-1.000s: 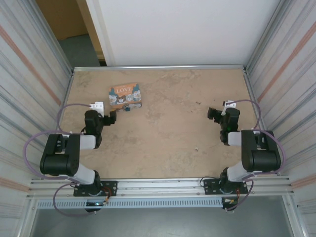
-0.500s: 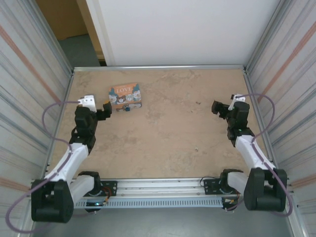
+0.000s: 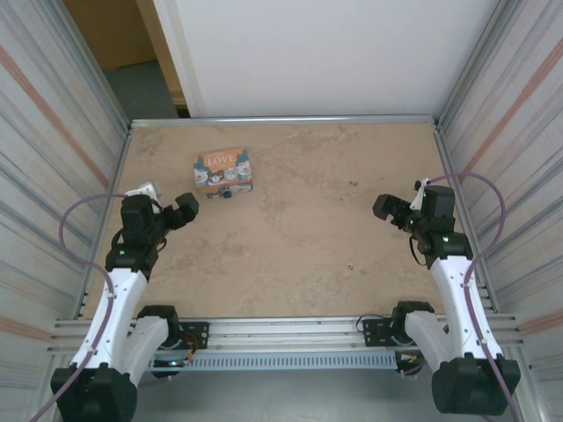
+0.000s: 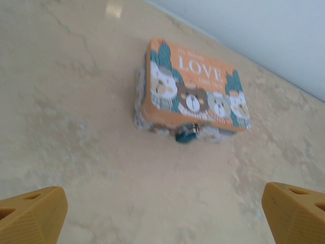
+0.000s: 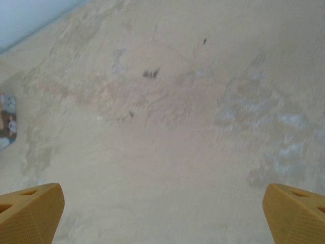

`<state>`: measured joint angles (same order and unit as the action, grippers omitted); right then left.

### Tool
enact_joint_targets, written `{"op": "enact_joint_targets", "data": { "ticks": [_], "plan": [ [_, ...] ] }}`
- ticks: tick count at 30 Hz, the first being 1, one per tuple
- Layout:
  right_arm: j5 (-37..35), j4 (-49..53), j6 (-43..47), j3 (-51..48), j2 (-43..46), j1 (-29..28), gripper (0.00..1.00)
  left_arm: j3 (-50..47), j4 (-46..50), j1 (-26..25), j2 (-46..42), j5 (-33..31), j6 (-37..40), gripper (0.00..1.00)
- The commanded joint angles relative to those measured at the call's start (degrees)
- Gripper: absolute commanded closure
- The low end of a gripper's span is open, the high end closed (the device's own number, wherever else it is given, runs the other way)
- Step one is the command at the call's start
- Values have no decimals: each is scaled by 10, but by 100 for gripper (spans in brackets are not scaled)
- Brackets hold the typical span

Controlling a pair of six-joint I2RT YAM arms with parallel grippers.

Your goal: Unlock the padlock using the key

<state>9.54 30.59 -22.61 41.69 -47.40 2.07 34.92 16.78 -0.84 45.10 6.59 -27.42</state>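
The tiny teal padlock (image 4: 185,135) hangs at the front side of an orange-and-teal "LOVE" box (image 4: 195,94), which lies at the table's far left (image 3: 223,169). In the top view the padlock (image 3: 226,192) is a small dark spot by the box's near edge. My left gripper (image 3: 183,209) hovers a short way left of and nearer than the box, open, with yellow fingertips (image 4: 33,216) wide apart and nothing between them. On the right side of the table my right gripper (image 3: 390,209) is open over bare tabletop, empty (image 5: 162,218). The key is out of view.
Ribbed metal walls (image 3: 53,149) close in both sides, and a white panel stands behind the far edge. A metal rail (image 3: 281,330) runs along the near edge. A small speck (image 3: 352,265) lies right of centre. A sliver of the box (image 5: 6,122) shows at the right wrist view's left edge.
Both arms have unfolded, their elbows dropping toward the near edge and outward. The two grippers have risen and shifted a little, both open throughout. The box and padlock have not moved.
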Motion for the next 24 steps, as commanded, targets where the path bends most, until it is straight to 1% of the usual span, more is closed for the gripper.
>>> {"op": "enact_joint_targets", "data": {
  "ticks": [1, 6, 8, 10, 18, 24],
  "plan": [
    [28, 101, -24, 17, 22, -8, 1, 15, 71, 1, -10, 68, -48, 1],
    [51, 141, -31, 6, 45, -17, 0, -8, 69, 1, -16, 143, -84, 1],
    [57, 155, -35, -1, 50, -22, 1, -18, 69, 1, -17, 166, -94, 1],
    [51, 156, -46, -1, 53, -42, 2, -29, 68, -1, -19, 179, -102, 1],
    [15, 151, -67, -9, 31, -119, 2, -54, 56, -11, -23, 178, -125, 1],
    [1, 131, -82, -20, 35, -144, 2, -49, 38, -9, -9, 137, -128, 1]
  ]
}}
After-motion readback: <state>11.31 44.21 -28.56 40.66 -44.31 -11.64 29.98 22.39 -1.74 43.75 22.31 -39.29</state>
